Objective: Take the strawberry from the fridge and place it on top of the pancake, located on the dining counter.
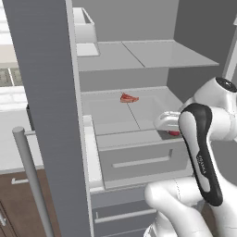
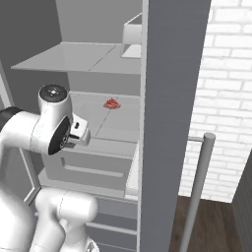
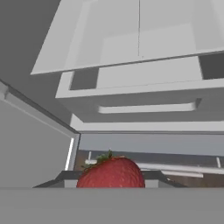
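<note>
Fridge [image 1: 139, 55] open, 2 pale grey shelves showing across the upper and middle part of the left base view. Grey door [image 1: 44, 115] fills the left of that frame, its slim silver handle [image 1: 30, 180] at lower left.

Strawberry [image 3: 111, 173] sits bottom centre of the hand view, green leaves up, right at the gripper [image 3: 111, 181]. Dark finger tips [image 3: 65, 177] flank it on both sides, so it looks pinched between them; actual contact is cut off by the frame bottom.

Left base view: a sliver of the red berry [image 1: 174, 133] peeks out at centre right, just left of the arm's dark-edged link.

Pinkish-red slab [image 1: 128, 97] lies on the middle shelf, upper centre, well apart from the gripper. Same slab [image 2: 112, 103] upper centre-left in the right base view.

Drawer front [image 3: 144, 107] with a long handle crosses the middle of the hand view.
</note>
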Tool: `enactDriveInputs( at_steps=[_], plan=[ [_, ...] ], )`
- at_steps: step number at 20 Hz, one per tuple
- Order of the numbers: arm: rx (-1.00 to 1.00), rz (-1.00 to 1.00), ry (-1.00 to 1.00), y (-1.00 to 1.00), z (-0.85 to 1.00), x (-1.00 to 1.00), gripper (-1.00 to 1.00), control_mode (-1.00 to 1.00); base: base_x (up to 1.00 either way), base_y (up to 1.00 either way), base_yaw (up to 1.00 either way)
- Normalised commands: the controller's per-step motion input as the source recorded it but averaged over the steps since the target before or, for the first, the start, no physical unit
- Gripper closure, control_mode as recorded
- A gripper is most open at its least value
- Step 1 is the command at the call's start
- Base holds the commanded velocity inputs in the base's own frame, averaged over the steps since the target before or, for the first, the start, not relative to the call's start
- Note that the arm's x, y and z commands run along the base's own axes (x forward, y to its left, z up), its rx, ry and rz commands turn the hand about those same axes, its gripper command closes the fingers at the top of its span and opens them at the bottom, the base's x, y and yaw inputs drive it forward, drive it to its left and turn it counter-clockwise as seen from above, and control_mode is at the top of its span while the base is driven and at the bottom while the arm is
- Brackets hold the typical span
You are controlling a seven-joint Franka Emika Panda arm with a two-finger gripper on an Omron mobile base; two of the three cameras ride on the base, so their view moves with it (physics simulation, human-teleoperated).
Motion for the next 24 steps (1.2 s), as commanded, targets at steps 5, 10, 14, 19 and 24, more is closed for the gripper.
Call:
enactDriveInputs(
  at_steps=[5,10,14,19,24],
  plan=[
    [0.01,0.0,0.0,0.0,0.39,-0.63,1.0,-1.0,0.0,0.0,0.0],
    [0.0,0.0,0.0,0.0,0.26,-0.44,1.0,-1.0,0.0,0.0,0.0],
    [0.0,0.0,0.0,0.0,0.12,-0.13,1.0,-1.0,0.0,0.0,0.0],
    [0.0,0.0,0.0,0.0,0.0,0.0,1.0,-1.0,0.0,0.0,0.0],
    [0.0,0.0,0.0,0.0,0.0,0.0,1.0,-1.0,0.0,0.0,0.0]
  ],
)
